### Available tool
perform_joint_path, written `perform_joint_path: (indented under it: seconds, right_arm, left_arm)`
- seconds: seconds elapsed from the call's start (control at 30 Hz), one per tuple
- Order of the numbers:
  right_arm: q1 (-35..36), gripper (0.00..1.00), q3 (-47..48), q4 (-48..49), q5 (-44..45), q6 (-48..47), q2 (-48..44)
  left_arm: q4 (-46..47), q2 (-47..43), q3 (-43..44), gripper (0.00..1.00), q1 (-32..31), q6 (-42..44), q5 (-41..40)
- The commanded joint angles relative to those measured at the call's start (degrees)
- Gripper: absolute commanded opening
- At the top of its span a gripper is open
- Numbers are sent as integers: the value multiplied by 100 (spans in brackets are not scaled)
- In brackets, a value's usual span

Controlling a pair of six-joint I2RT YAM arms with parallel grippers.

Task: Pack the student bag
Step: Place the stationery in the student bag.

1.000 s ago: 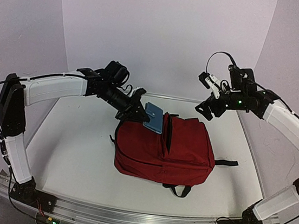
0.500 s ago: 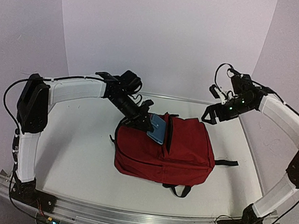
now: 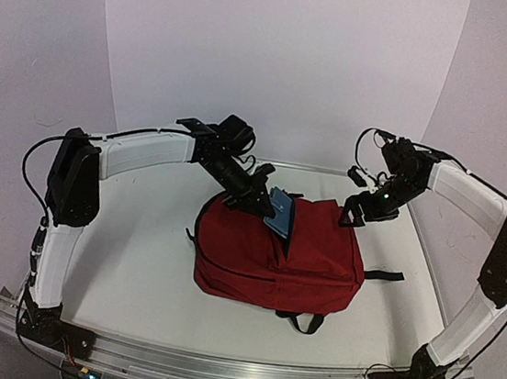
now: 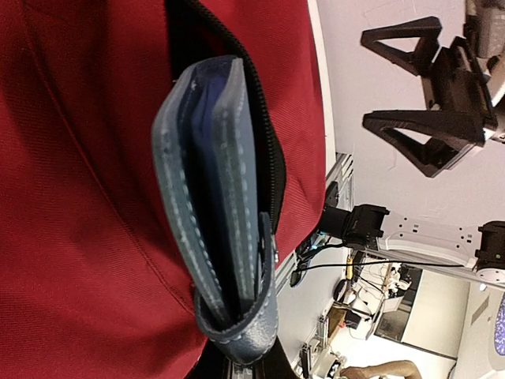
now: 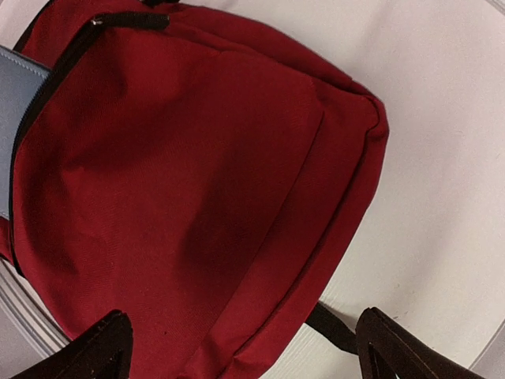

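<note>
The dark red student bag (image 3: pixel 313 269) lies flat mid-table (image 3: pixel 126 248), the left pincer (image 3: pixel 266 203) clenched on a blue-grey stitched case (image 3: pixel 280 214) tipped into the bag's open zipper slot, while the right pincer (image 3: pixel 354 211) hangs spread wide above the bag's far right corner.

The student bag (image 3: pixel 304 265) fills the middle of the table (image 3: pixel 120 261). Its narrow zip slit is plugged by a blue-grey case (image 3: pixel 280 215) wedged partway in, and the left gripper (image 3: pixel 265 201) is clamped on the case's outer end, blocking that approach. The right gripper (image 3: pixel 353 211), jaws spread wide, hangs above the bag's far right corner. There's open tabletop to the left of the bag and in front of it.
</note>
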Motion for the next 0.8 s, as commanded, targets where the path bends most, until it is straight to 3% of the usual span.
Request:
perform_joint_path:
  seconds: [0.0, 0.2, 0.47, 0.77]
  right_arm:
    - [-70, 98, 22, -425, -605, -95, 144]
    - [-87, 98, 70, -642, -1016, -300, 299]
    - [-92, 96, -87, -671, -1304, -648, 493]
    - [-166, 95, 187, -875, -2454, -786, 874]
  left_arm:
    - [117, 86, 181, 0, -35, -69, 162]
    - [814, 195, -461, 0, -35, -500, 413]
    - [4200, -34, -1727, 0, -37, -1483, 1302]
    - [5356, 148, -1645, 0, -80, -1748, 1844]
